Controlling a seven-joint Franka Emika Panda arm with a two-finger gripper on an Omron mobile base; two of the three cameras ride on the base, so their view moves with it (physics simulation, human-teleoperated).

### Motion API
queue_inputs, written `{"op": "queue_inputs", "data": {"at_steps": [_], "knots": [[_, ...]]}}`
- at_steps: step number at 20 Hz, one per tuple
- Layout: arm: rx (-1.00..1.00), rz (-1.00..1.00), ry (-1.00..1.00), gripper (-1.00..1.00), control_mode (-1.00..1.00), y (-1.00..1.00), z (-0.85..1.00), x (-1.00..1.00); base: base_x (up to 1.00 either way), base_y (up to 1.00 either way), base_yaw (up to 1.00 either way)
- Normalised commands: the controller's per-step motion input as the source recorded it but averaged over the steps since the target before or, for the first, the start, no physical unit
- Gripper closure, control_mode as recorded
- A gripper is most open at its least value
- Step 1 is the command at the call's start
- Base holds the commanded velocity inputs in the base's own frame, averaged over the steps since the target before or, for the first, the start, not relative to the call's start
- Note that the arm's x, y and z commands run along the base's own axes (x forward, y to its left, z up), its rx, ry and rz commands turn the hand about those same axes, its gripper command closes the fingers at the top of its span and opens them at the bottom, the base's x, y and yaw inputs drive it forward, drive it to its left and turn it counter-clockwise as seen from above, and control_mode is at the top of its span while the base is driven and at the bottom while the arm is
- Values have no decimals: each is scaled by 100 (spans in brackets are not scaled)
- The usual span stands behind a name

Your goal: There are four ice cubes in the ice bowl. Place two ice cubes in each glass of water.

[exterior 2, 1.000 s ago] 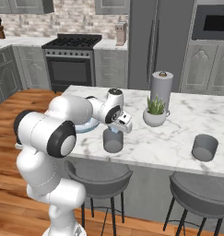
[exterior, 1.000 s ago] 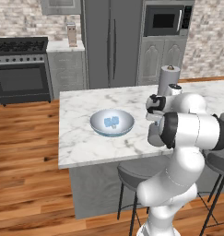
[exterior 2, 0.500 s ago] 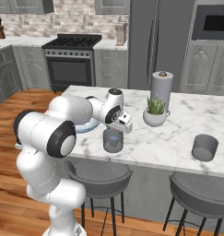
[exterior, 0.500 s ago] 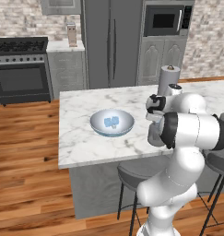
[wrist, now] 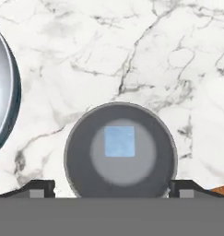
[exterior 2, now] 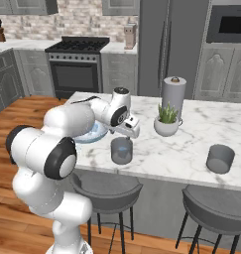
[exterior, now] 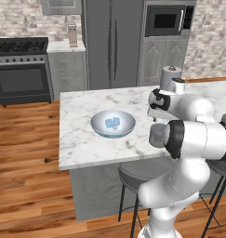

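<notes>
Since the earlier frame the tool has spread wide, low in the hand view, above the glass. One cube sits inside it, mid-frame; the bowl holds others on the bench.

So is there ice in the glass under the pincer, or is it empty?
Not empty: the hand view looks straight down into the glass of water and shows one ice cube inside. Whether a second lies beneath it, cannot tell.
</notes>
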Motion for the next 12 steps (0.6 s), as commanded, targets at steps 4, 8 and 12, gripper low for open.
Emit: {"op": "queue_inputs", "data": {"at_steps": [4,8,12], "knots": [[-6,0,0,-100,-100,100,2,-40,0,0,0],[-1,0,1,-100,-100,99,18,18,0,0,0],[0,0,2,-100,-100,76,42,65,0,0,0]]}}
